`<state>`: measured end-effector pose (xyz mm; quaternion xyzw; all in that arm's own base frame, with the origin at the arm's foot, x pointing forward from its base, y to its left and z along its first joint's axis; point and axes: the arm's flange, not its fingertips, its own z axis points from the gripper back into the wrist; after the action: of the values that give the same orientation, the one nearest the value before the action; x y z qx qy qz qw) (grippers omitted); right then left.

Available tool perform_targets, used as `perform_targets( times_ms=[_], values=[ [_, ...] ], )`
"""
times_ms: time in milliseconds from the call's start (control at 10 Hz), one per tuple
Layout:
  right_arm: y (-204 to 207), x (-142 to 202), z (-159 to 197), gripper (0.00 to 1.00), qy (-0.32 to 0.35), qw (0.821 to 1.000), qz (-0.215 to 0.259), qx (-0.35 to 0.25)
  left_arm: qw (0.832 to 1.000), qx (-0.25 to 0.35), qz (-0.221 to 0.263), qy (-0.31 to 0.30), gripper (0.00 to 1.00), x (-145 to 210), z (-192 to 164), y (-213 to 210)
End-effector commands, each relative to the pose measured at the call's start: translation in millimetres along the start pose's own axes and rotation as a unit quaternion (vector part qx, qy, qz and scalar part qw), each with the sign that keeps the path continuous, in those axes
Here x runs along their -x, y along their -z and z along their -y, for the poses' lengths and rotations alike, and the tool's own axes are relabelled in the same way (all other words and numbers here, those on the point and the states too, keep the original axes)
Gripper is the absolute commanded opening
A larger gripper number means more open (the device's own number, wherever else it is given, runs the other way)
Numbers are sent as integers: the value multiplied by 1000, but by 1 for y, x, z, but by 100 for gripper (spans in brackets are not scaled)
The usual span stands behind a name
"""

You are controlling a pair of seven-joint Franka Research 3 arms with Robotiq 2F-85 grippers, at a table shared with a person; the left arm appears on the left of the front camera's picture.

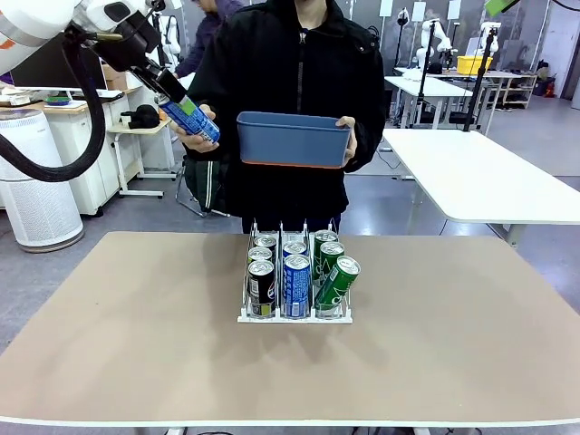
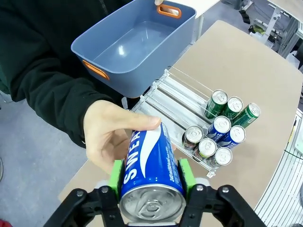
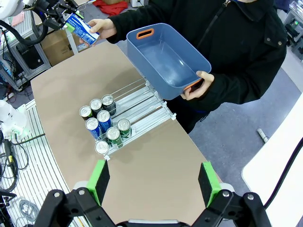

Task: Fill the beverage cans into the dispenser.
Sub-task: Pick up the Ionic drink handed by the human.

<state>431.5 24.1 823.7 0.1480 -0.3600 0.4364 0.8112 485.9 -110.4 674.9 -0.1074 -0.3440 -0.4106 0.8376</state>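
My left gripper (image 1: 178,106) is raised at the far left, beyond the table's far edge, and is shut on a blue beverage can (image 1: 190,119). The person's hand (image 1: 196,138) also holds that can. In the left wrist view the can (image 2: 150,165) sits between my green pads (image 2: 116,176), with the hand (image 2: 108,136) wrapped around its far end. The dispenser (image 1: 246,313) stands mid-table with several cans (image 1: 295,272) in its three lanes. Its front right green can (image 1: 337,281) leans. My right gripper (image 3: 154,183) hangs open high above the table, nothing between its fingers.
With the other hand (image 1: 347,127) the person holds an empty blue bin (image 1: 293,139) above the table's far edge, behind the dispenser. The bin (image 2: 124,56) has orange handles. Bare tabletop (image 1: 136,326) lies on both sides of the dispenser.
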Motion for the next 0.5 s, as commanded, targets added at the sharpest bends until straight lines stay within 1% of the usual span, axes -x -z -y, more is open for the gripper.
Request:
perform_targets(
  times_ms=[0, 100, 400],
  values=[
    [1, 1, -3, 100, 2, 1000, -3, 0, 1000, -13, -11, -6, 3, 3, -1, -1],
    [1, 1, -3, 100, 2, 1000, -3, 0, 1000, -14, -15, -8, 0, 3, 0, -1],
    [1, 1, -3, 100, 2, 1000, -3, 0, 1000, -10, -26, -9, 0, 0, -1, -4]
  ],
)
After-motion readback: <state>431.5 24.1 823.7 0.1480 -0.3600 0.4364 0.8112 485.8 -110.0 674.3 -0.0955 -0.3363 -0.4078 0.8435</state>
